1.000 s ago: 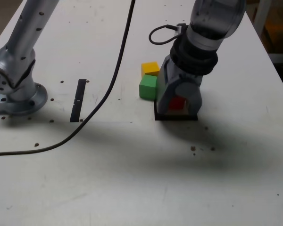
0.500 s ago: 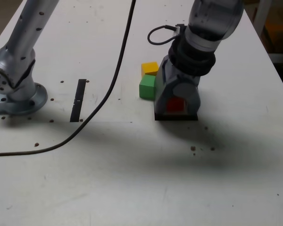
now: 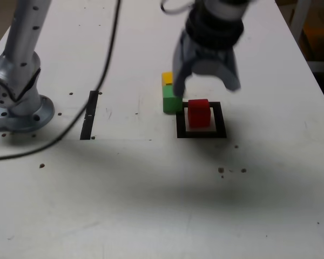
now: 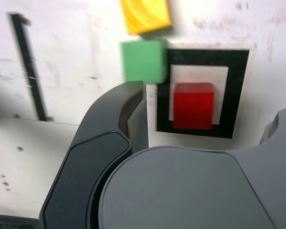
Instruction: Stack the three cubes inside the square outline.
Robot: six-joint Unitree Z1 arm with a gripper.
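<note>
The red cube (image 3: 198,112) sits alone inside the square outline (image 3: 219,120) of black tape, slightly toward its front edge. My gripper (image 3: 206,86) hangs just above and behind it, open, with nothing between its fingers. The green cube (image 3: 171,101) rests on the table against the outline's side at the exterior view's left, and the yellow cube (image 3: 167,79) lies right behind the green one. In the wrist view the red cube (image 4: 193,106) stands free in the square outline (image 4: 238,95), between one dark finger (image 4: 128,109) and the other, with the green cube (image 4: 143,61) and yellow cube (image 4: 145,15) beside it.
A straight black tape strip (image 3: 90,114) lies on the white table at the exterior view's left. The arm's base (image 3: 19,102) is bolted near the left edge. A black cable (image 3: 97,86) hangs across the table from the arm. Small dark specks dot the surface.
The gripper was shut on the red cube down in the outline. It has opened wide and lifted up and back, leaving the red cube standing in the square.
</note>
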